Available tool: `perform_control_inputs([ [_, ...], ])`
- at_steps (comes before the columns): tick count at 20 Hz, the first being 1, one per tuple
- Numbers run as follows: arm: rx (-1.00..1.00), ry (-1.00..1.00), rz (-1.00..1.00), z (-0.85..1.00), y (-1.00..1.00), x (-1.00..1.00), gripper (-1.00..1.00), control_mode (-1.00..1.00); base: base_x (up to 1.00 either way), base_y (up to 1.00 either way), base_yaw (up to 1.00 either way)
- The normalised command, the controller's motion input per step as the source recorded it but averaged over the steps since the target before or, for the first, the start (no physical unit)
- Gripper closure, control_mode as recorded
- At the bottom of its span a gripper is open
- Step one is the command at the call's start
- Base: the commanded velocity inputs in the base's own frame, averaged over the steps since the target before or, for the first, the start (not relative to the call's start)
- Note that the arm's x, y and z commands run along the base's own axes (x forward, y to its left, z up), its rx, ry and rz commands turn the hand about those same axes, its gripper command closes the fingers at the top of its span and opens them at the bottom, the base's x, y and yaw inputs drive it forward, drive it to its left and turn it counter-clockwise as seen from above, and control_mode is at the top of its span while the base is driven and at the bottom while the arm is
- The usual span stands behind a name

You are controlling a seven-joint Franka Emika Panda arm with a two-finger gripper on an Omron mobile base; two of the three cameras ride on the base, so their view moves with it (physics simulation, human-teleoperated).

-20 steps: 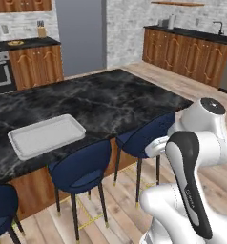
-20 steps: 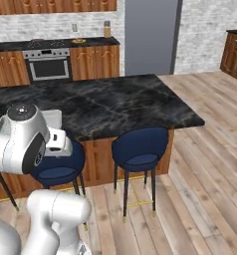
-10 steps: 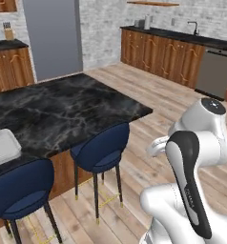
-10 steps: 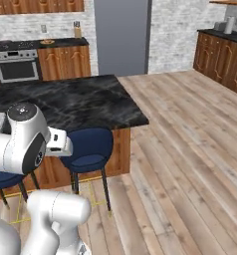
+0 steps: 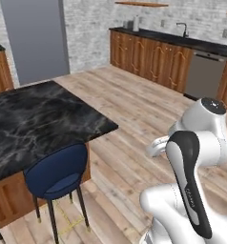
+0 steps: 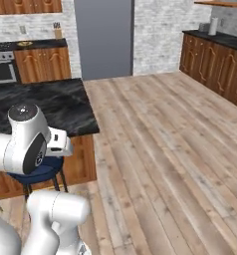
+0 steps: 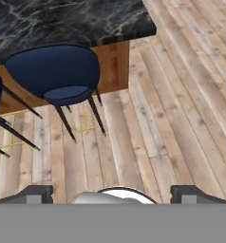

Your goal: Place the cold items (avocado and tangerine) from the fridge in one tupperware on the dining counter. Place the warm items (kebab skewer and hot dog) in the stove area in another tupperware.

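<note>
Black marble table (image 5: 34, 119) corner beside me; my hand (image 7: 112, 195) is released, empty. I judge I'm driving toward the fridge (image 6: 103, 37) for cold items.

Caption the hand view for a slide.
Open end effector looks down on a blue stool tucked under the black marble counter, wood floor beside.

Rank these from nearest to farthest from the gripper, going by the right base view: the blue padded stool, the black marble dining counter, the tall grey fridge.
1. Blue padded stool, directly below the folded arm's hand, at the counter's near side.
2. Black marble dining counter, just behind the stool, left of the wood floor.
3. Tall grey fridge, at the far wall beyond the counter.
</note>
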Motion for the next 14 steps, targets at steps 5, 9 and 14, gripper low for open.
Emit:
perform_control_inputs([
  [5, 0.00, 0.00, 0.00, 0.00, 0.00, 0.00, -1.00, 1.00, 0.87, -0.99, 0.00],
  [9, 0.00, 0.00, 0.00, 0.00, 0.00, 0.00, -1.00, 1.00, 0.91, -0.91, 0.03],
  [14, 0.00, 0.00, 0.00, 0.00, 0.00, 0.00, -1.00, 1.00, 1.00, -0.64, 0.27],
])
